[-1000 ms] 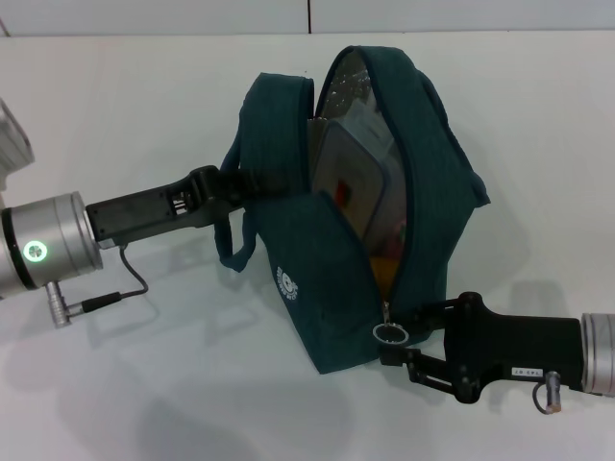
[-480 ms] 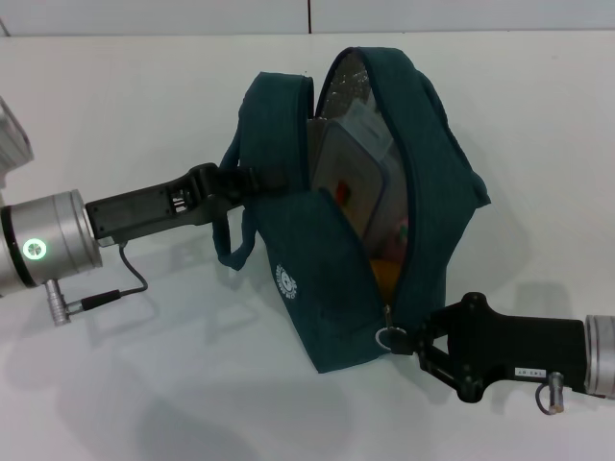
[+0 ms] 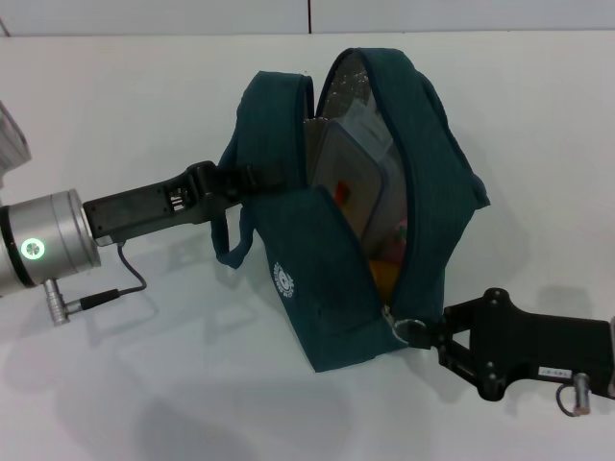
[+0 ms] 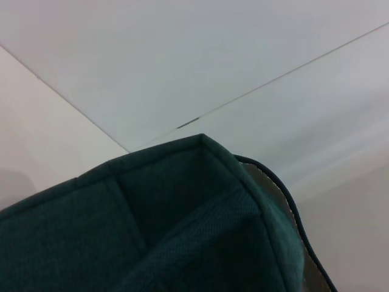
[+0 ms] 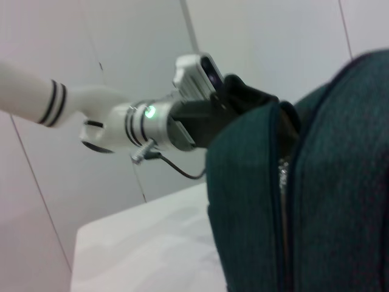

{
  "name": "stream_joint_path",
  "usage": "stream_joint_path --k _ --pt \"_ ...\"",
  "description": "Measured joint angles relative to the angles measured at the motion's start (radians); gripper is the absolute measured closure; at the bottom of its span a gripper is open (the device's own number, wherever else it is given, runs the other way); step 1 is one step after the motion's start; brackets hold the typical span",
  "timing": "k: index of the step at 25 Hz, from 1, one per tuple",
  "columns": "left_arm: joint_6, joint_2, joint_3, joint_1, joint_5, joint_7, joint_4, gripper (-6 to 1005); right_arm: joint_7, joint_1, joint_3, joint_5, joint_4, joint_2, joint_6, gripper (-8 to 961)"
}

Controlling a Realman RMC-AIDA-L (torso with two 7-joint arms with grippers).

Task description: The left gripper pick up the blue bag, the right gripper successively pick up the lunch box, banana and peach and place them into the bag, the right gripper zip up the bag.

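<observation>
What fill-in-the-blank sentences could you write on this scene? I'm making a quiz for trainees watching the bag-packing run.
1. The left gripper holds the blue bag by its ____.
2. The right gripper is at the ring zip pull, at the ____ end of the zip opening.
3. The bag's zip is ____, so its silver lining shows.
4. The clear lunch box sits ____ the bag.

Missing words: side; lower; open; inside

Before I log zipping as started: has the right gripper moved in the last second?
Yes. The right gripper has shifted toward the robot's right, away from the round white logo on the blue bag, tilting the ring pull along.
</observation>
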Motion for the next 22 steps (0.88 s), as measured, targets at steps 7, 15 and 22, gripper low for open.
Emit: stream_joint_path --k 7,15,22 --pt "0.0 0.0 0.0 0.001 0.0 0.001 0.0 911 -0.02 -0.034 0.058 -0.005 -0.024 -0.012 -0.084 944" --pt "0.0 0.0 0.0 0.002 -0.001 0.007 0.0 908 -0.045 -0.037 0.096 -0.006 -0.031 0.0 -0.115 944" --pt "-0.012 -0.002 -0.002 0.005 -0.044 0.084 -0.038 904 -0.05 -0.031 0.094 -0.006 -0.031 0.003 -0.108 945"
